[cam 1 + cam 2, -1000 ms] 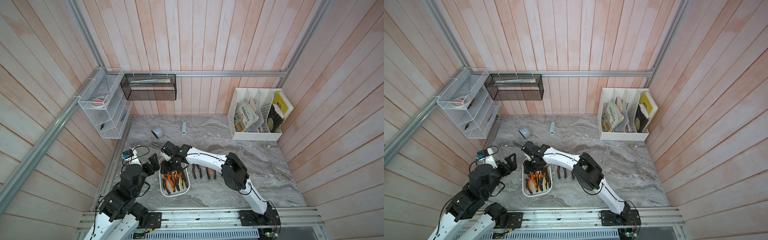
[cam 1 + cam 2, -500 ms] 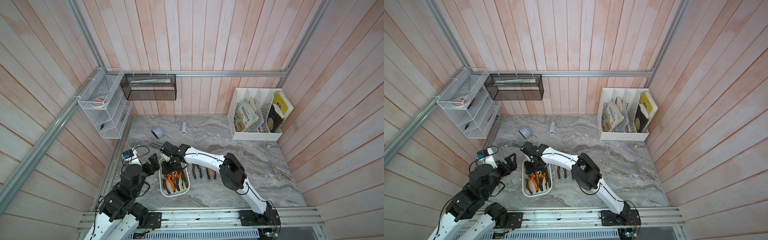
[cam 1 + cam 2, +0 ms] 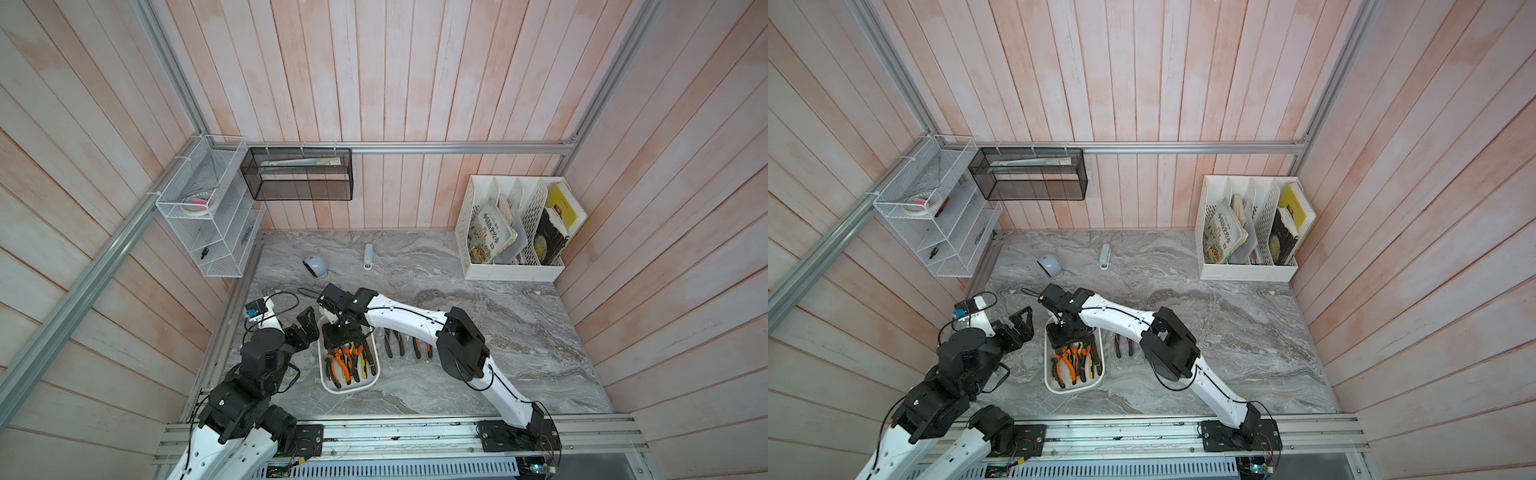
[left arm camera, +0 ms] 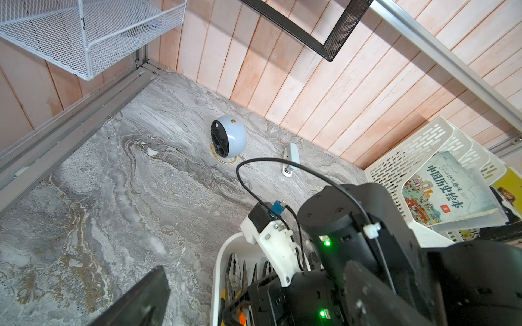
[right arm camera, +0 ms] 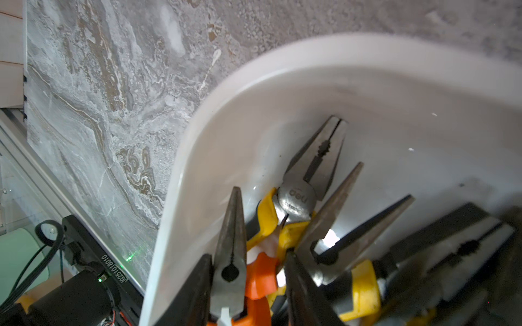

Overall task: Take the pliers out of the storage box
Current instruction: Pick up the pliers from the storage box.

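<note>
The storage box point(image 3: 349, 390) point(image 3: 1071, 390) is a shallow white tray near the table's front left, holding several pliers point(image 3: 347, 361) point(image 3: 1073, 361) with orange or yellow handles. More pliers point(image 3: 405, 343) point(image 3: 1123, 345) lie on the marble just right of it. My right gripper point(image 3: 343, 338) point(image 3: 1067, 334) point(image 5: 248, 262) is down in the box's far end. Its fingers straddle the head of an orange-handled long-nosed pliers point(image 5: 230, 240), one finger against it, a small gap at the other. My left gripper point(image 3: 309, 328) point(image 3: 1021, 322) hovers open and empty just left of the box.
A white stapler point(image 3: 368, 256) and a round pale-blue gadget point(image 3: 314, 266) lie toward the back. A white file rack point(image 3: 513, 232) with books stands at the back right. A white wire shelf point(image 3: 203, 212) and a black mesh basket point(image 3: 299, 174) hang on the walls.
My right gripper's fingers have drawn closer together around the long-nosed pliers, and the arm has shifted slightly left. The left arm has not moved.
</note>
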